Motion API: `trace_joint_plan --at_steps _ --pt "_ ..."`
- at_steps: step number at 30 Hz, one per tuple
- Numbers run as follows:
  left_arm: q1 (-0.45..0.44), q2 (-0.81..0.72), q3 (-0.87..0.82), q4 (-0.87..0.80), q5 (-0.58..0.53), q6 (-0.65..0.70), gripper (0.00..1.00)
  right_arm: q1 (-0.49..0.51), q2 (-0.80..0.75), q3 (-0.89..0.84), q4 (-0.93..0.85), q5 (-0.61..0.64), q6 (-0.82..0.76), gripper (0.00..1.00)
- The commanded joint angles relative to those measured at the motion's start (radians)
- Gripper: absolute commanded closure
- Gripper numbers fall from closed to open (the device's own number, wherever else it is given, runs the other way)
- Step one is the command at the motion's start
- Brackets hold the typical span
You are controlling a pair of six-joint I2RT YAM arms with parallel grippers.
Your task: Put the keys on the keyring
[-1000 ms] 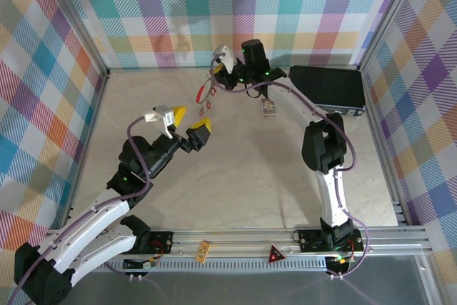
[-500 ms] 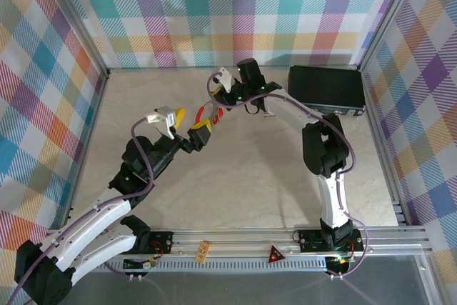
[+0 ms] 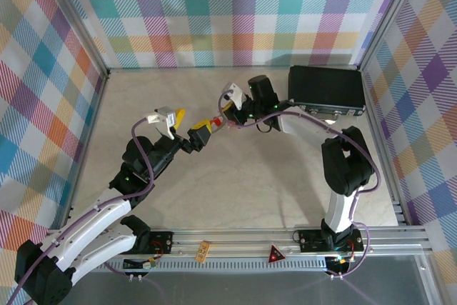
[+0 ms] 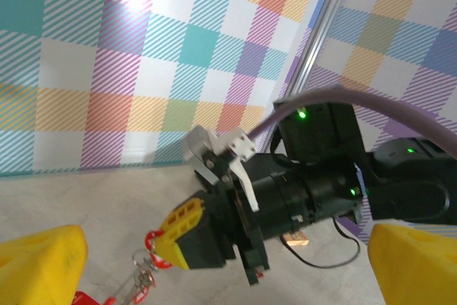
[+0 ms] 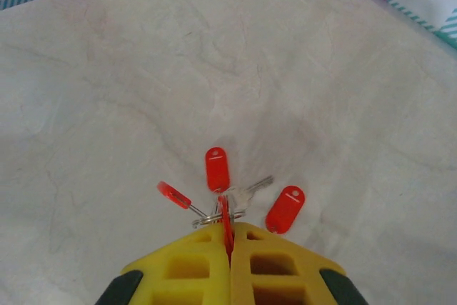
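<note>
Now the right gripper point(image 5: 230, 242), pinched shut on the keyring point(image 5: 226, 218) with 3 red keys point(image 5: 217, 168) fanned out just beyond it, has swung from the back wall point(image 3: 235, 19) over to the wide-open left gripper point(image 3: 190, 125), but well below it, lowering the keys toward the table

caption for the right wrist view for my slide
Right gripper shut on the keyring, three red keys splayed beyond it over the pale table.
</note>
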Motion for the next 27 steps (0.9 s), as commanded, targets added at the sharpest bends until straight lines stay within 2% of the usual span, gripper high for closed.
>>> trace_joint_plan --at_steps 1,9,23,27 --pt "0.01 -0.012 -0.015 0.043 -0.016 0.003 0.0 0.029 -0.066 -0.089 0.06 0.01 0.037 1.0" --pt "0.01 -0.016 -0.02 0.051 -0.007 -0.006 0.0 0.071 -0.182 -0.301 0.121 0.051 0.085 0.99" --pt "0.01 -0.019 -0.024 0.05 -0.007 -0.012 0.0 0.193 -0.287 -0.491 0.136 0.107 0.172 0.98" --pt "0.01 -0.023 -0.026 0.045 -0.008 -0.012 0.0 0.218 -0.282 -0.519 0.136 0.103 0.252 0.97"
